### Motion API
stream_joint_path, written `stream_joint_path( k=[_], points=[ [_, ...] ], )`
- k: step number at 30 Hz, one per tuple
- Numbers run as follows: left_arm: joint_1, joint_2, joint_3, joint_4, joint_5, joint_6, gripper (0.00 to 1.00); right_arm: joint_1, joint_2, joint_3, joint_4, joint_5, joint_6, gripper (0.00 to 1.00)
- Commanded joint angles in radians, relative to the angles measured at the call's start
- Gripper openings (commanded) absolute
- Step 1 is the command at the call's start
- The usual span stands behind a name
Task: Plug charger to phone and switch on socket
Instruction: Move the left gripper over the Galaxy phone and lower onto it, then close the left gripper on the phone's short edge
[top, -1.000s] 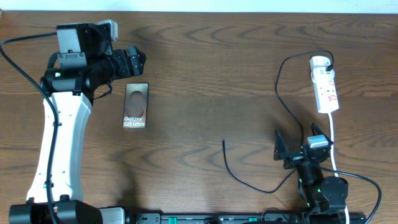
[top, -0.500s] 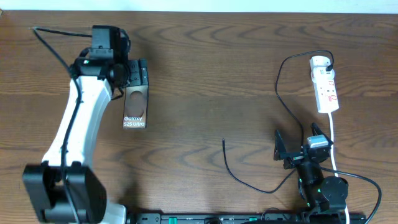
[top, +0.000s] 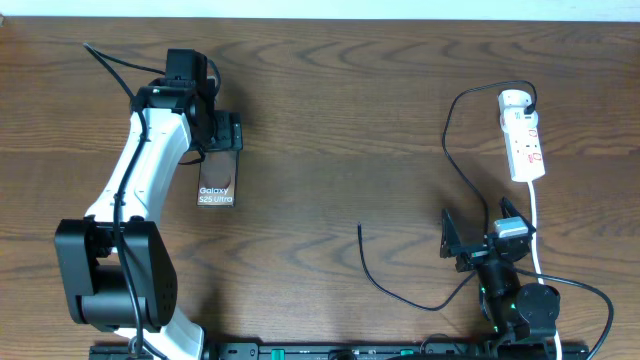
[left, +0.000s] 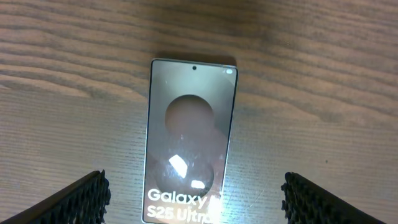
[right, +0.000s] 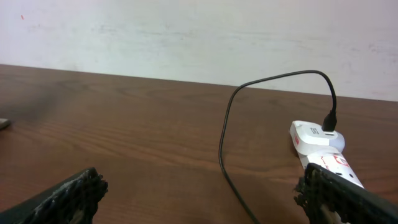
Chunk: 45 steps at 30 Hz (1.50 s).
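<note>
Widely, left gripper (left: 194, 191) flanks phone (left: 190, 112) edges.

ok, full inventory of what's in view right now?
phone: 1, dark brown, left side of the table, lettering up
charger: 1, black, plugged into the socket, free tip loose mid-table
socket: 1, white with red marks, far right of the table
table: 1, brown wood, under everything
wall: 1, off-white, behind the table
left end effector: 1, black, open, above the phone
right end effector: 1, black, open, near right, holding nothing
</note>
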Motion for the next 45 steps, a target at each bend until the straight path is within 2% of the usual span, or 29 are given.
stream_joint_path(
  k=[1,14,21,35,45],
  points=[
    [0.002,0.007,0.016,-0.013,-0.012,0.024,0.87,0.009,-0.005,-0.001,-0.005,0.003,0.006,0.99],
    [0.002,0.007,-0.027,-0.031,-0.013,0.042,0.87,0.009,-0.005,-0.001,-0.005,0.003,0.006,0.99],
    [0.002,0.007,-0.111,-0.026,-0.013,0.042,0.86,0.009,-0.005,-0.001,-0.005,0.003,0.006,0.99],
    [0.001,0.007,-0.296,0.128,0.011,0.042,0.86,0.009,-0.005,-0.001,-0.005,0.003,0.006,0.99],
    [0.002,0.009,-0.298,0.224,0.010,0.043,0.88,0.009,-0.005,-0.001,-0.005,0.003,0.006,0.99]
  ],
)
